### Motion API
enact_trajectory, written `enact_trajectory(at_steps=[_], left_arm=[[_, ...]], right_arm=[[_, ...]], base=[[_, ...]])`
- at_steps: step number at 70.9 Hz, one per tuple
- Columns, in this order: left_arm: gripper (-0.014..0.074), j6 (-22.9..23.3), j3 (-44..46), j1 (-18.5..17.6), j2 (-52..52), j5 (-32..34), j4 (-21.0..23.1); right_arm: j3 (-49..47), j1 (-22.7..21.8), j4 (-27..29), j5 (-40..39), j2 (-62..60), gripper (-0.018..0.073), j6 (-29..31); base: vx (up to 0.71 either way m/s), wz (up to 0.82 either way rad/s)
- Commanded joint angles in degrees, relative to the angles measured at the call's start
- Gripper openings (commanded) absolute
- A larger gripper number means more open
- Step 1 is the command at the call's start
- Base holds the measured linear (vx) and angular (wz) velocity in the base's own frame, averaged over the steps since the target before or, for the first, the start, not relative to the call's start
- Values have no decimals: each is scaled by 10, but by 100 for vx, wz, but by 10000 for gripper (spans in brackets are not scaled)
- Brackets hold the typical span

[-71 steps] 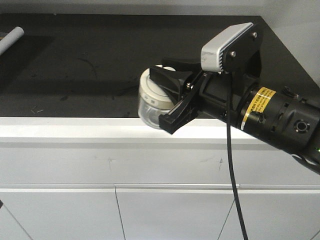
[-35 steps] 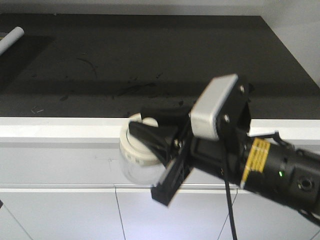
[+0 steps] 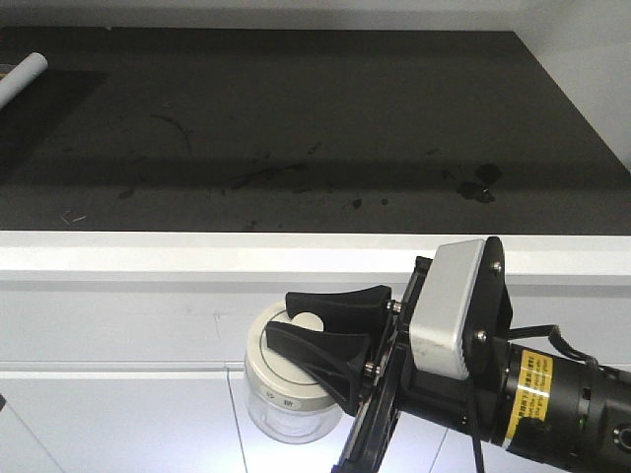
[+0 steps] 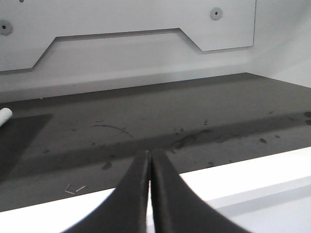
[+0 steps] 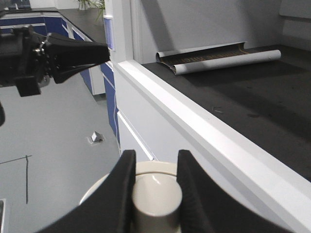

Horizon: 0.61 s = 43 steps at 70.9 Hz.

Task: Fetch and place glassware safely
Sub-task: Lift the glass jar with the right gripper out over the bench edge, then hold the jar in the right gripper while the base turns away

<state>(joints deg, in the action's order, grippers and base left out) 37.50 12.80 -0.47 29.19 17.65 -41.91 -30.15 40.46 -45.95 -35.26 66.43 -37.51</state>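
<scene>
The glassware, a squat clear jar with a cream-white lid, hangs in the air in front of the white cabinet front, below the counter's edge. My right gripper is shut on the lid's raised knob; in the right wrist view, its black fingers press the knob from both sides. My left gripper is shut with nothing in it and is held in front of the counter's white front edge. In the right wrist view it also shows as a black shape at the upper left.
The black countertop with a white front edge runs across the view, above white drawer fronts. A rolled sheet lies at the counter's far end. Blue cabinets and grey floor lie beyond.
My right gripper has carried the jar off the counter's edge, downward and toward the camera, and it now hangs in front of the drawers.
</scene>
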Motion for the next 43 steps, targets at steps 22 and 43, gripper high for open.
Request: enact_trajectory(at_steps=[22,43], left_arm=[[-7,6,15,-4,2,30,11],[-7,6,15,-4,2,30,11]], right_arm=[[-18,-1,16,-58,-15,-3,1],[-18,-1,16,-57,-15,-3,2]], base=[[0,0],[0,0]])
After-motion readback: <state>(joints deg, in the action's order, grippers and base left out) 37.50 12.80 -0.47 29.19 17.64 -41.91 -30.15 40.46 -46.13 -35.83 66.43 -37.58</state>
